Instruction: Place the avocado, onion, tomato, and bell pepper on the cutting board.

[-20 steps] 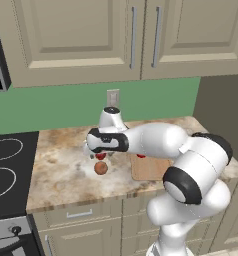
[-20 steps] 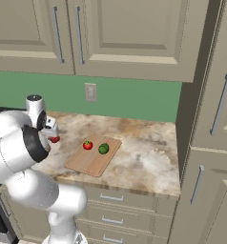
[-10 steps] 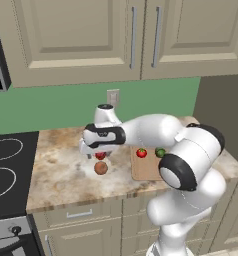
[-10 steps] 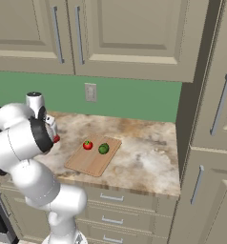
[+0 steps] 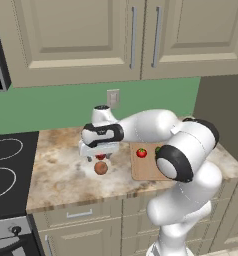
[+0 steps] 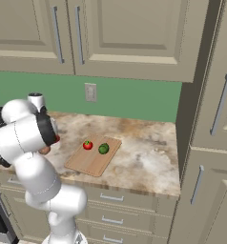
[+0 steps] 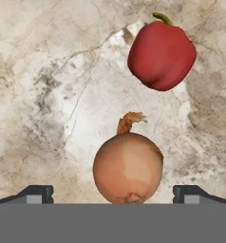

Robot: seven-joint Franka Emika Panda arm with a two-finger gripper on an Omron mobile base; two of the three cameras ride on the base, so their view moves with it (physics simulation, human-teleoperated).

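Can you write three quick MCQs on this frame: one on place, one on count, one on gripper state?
1. Where does the onion lie?
A. On the board
B. On the counter, between the open fingertips
C. In the gripper, lifted

2. How many items are on the board?
A. None
B. Two
C. Four

3. What state is the gripper in?
A. Open, holding nothing
B. Shut on the pepper
C. Shut on the onion

Answers:
1 B: the hand view shows the onion resting on the marbled counter with a fingertip on either side and a gap to each.
2 B: the tomato and the avocado sit on the board; the pepper lies on the counter beyond the onion.
3 A: the fingertips stand wide apart, clear of the onion.
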